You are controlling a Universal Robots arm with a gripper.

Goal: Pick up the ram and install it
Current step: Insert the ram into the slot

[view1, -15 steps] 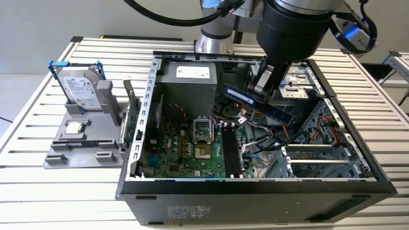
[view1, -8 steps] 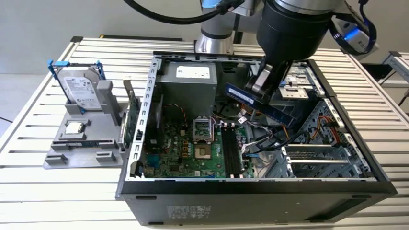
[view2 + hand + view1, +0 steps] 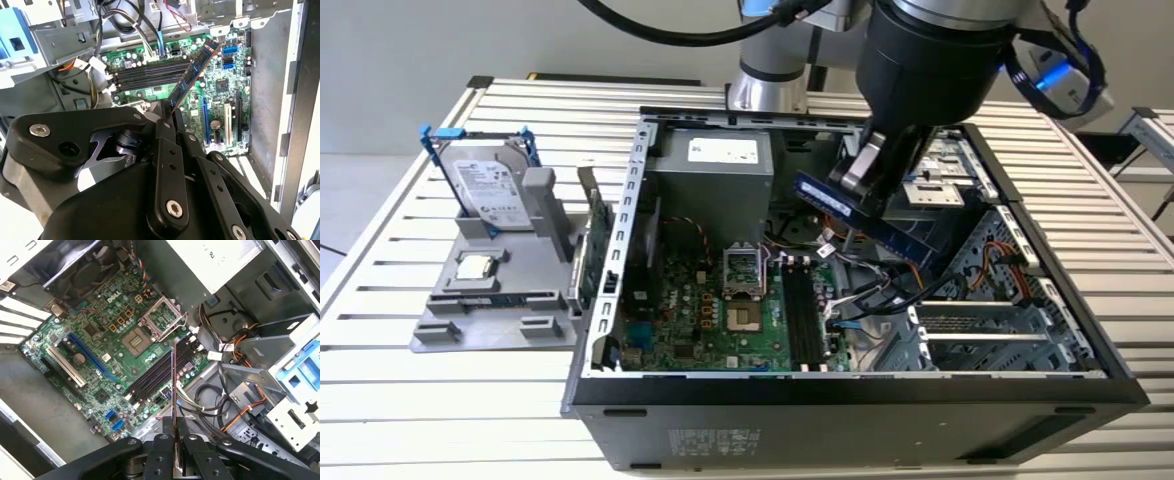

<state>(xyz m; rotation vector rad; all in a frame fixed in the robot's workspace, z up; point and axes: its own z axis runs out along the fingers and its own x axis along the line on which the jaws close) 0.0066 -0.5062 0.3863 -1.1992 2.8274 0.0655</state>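
my fingers (image 3: 175, 429) are closed narrow near the middle of the ram (image 3: 174, 385); in the first wrist view it runs out from between them edge-on, as a thin line. in the second wrist view the same stick (image 3: 192, 75) shows its blue face, tilted away from my gripper (image 3: 168, 111). so the pick-up is done, and i judge this to be the carry-and-line-up part of the install, with nothing seated yet

below the stick lie the black slots (image 3: 155, 371) on the green board (image 3: 100, 335), beside the square chip socket (image 3: 135, 342). in the exterior view the ram (image 3: 907, 238) hangs slanted over the open case (image 3: 854, 385), above the cables (image 3: 210, 395) and apart from the slots (image 3: 803, 320), toward that view's right of them. seating it would call for the stick's long edge levelled and turned along one slot, then a straight press down

farther out, toward the exterior view's left, a hard drive (image 3: 494, 190) stands on a grey stand (image 3: 494, 300) on the table (image 3: 400, 400)

what i can't make out: my own links cover the spot where the pads meet the stick, so how deep the grip sits is hidden. i can't tell whether the slot end clips are open, nor which way the stick's notch faces. my arm hides part of the stick in the exterior view
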